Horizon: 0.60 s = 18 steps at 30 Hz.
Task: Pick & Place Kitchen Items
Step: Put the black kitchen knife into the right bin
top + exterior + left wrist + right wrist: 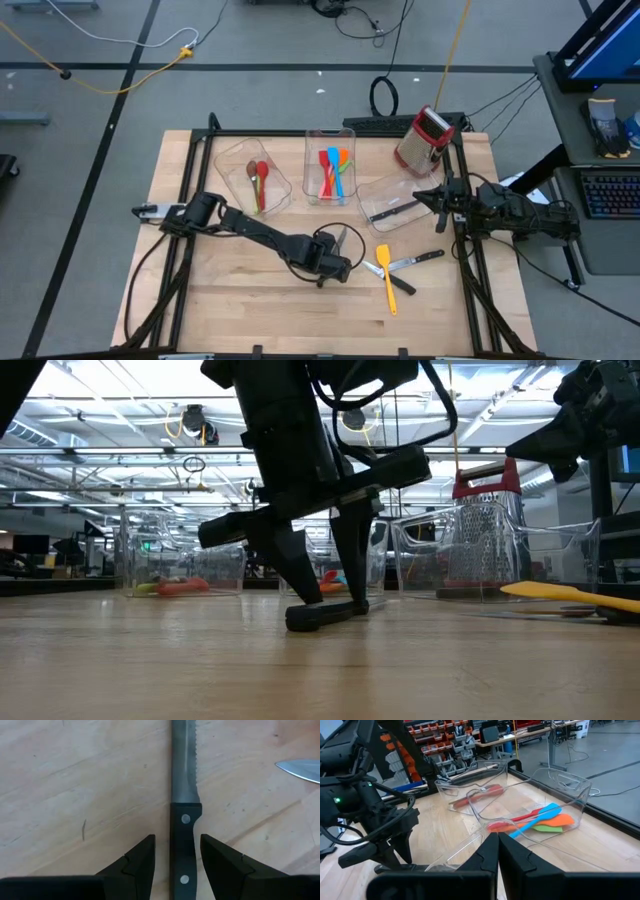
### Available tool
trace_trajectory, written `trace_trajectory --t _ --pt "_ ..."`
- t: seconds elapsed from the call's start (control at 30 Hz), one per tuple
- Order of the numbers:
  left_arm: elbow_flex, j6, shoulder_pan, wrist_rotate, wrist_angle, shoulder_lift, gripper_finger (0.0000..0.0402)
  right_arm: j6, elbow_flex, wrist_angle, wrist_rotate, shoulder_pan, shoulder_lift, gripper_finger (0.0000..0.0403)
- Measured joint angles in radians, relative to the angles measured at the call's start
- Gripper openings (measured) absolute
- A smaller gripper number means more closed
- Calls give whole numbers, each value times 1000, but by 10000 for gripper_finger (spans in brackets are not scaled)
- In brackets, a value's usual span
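My table (200, 300) is made of light wood with a black frame around it. Three clear bins (329, 166) sit on it near the far side, and a metal grater (424, 140) with a red top stands by the far right corner. A yellow spatula (386, 275) and two black-handled knives (415, 261) lie flat on the wood. Another knife (184, 810) lies on the wood too.

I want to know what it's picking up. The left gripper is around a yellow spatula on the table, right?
Not quite. The left gripper is around a black-handled knife lying on the table, as the left wrist view shows. The yellow spatula lies apart.
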Motion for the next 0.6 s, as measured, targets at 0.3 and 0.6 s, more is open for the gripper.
trace_trajectory --t 0.3,0.6 --pt "3 -32 1 45 -46 28 148 0 0 0 0 0 0 4" --pt "2 -12 3 42 -90 28 42 -1 0 0 0 0 0 4"
